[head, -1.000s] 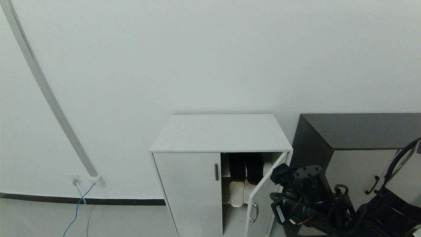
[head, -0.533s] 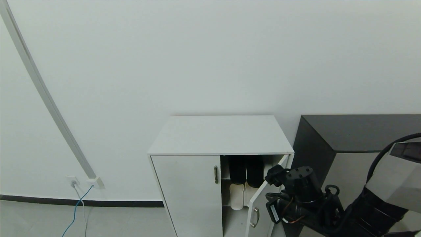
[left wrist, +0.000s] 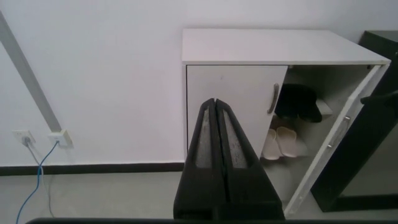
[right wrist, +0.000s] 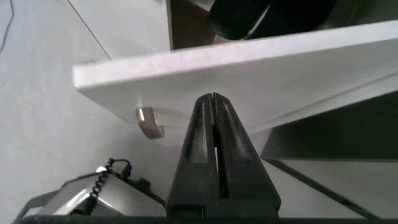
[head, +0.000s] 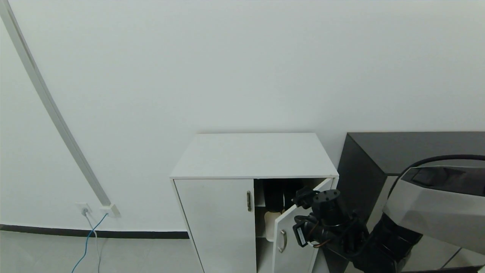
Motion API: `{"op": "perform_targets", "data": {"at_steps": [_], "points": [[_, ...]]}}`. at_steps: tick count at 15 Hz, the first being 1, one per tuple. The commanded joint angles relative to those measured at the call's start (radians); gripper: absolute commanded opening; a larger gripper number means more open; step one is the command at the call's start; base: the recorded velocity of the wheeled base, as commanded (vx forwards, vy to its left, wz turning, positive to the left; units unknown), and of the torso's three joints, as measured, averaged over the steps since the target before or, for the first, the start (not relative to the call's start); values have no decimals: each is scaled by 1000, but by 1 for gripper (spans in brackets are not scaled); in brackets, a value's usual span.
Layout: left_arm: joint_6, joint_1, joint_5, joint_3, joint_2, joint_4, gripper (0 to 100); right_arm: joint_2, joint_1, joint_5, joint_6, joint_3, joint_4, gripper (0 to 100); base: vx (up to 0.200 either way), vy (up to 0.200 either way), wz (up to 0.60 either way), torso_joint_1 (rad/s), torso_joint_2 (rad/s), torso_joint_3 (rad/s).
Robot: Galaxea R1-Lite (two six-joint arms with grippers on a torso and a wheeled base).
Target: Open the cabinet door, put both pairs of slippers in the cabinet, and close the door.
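Note:
The white cabinet (head: 254, 155) stands against the wall with its left door closed and its right door (head: 293, 246) ajar. Inside, a black pair of slippers (head: 273, 195) lies on the upper shelf and a white pair (head: 269, 223) on the shelf below. My right gripper (head: 300, 195) is shut, empty, and rests against the outer face of the right door near its top edge; the right wrist view shows its tips (right wrist: 213, 102) by the door, beside the handle (right wrist: 149, 121). My left gripper (left wrist: 215, 124) is shut and empty, well back from the cabinet (left wrist: 273, 46).
A dark cabinet (head: 401, 151) stands directly right of the white one. Wall sockets with trailing cables (head: 91, 210) sit low on the wall to the left, and a cable duct (head: 49, 102) runs up the wall. Bare floor lies left of the cabinet.
My right arm has swung left with the right door, narrowing the opening and covering part of both pairs of slippers. The head view shifted slightly at first.

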Motion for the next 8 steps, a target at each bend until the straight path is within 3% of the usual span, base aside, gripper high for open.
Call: {"op": "perform_targets", "data": {"at_steps": [1, 8], "points": [[-1, 1, 0, 0, 2, 1, 0, 52, -1, -1, 11, -44, 0, 0, 0, 0, 0, 0, 0, 0], [-1, 1, 0, 0, 2, -1, 0, 138, -26, -8, 13, -188, 3, 0, 0, 0, 0, 0, 0, 0]]}}
